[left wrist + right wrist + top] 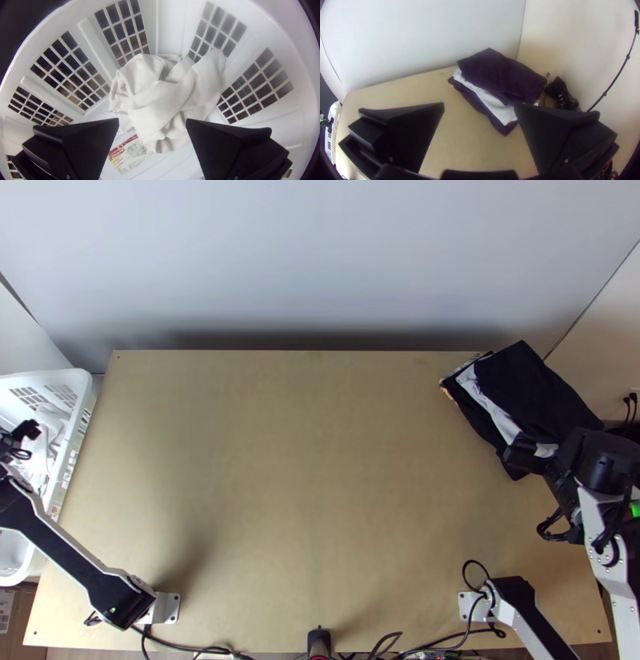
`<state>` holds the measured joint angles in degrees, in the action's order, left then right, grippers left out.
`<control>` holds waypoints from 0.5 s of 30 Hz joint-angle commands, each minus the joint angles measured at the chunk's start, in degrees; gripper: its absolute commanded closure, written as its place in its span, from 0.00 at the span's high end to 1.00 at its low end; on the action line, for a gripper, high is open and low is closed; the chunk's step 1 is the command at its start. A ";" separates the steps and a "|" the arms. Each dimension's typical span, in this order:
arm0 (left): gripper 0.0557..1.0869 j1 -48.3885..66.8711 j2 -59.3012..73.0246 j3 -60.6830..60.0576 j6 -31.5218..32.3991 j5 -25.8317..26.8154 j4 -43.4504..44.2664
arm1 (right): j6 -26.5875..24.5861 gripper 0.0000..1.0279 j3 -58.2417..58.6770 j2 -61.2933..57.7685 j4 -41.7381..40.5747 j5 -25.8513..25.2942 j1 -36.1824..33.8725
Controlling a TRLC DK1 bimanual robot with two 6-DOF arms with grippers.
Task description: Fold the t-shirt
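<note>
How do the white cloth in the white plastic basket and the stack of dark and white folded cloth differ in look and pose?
The white cloth lies bunched; the stack lies flat, in layers. The white cloth is plain, while the stack is mostly dark, with white between. The white cloth is inside the basket; the stack is on the table.

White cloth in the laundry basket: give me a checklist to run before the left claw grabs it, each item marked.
1. Left claw over the laundry basket: ok.
2. Left claw's fingers open: ok, a wide gap between them.
3. White cloth spread flat: not ok, it lies bunched.
4. White cloth is the t-shirt: cannot tell, no collar or sleeve can be made out.
5. Right claw free: ok, open and holding nothing.
6. Folded stack clear of the basket: ok, at the opposite side.
</note>
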<state>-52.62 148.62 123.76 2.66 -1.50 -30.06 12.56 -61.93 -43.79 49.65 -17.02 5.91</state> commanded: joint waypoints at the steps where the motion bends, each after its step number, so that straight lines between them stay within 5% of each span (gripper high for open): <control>1: 0.95 0.06 9.50 4.99 -1.60 0.09 1.24 | -0.96 0.95 -1.96 -0.33 1.77 0.05 -1.61; 15: 0.93 -0.11 15.30 4.91 -5.12 -2.02 6.07 | -3.06 0.95 -2.84 0.11 2.21 0.14 -2.31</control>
<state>-53.19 161.62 128.35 0.05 -1.76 -24.82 10.55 -64.36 -44.07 51.90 -16.93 3.70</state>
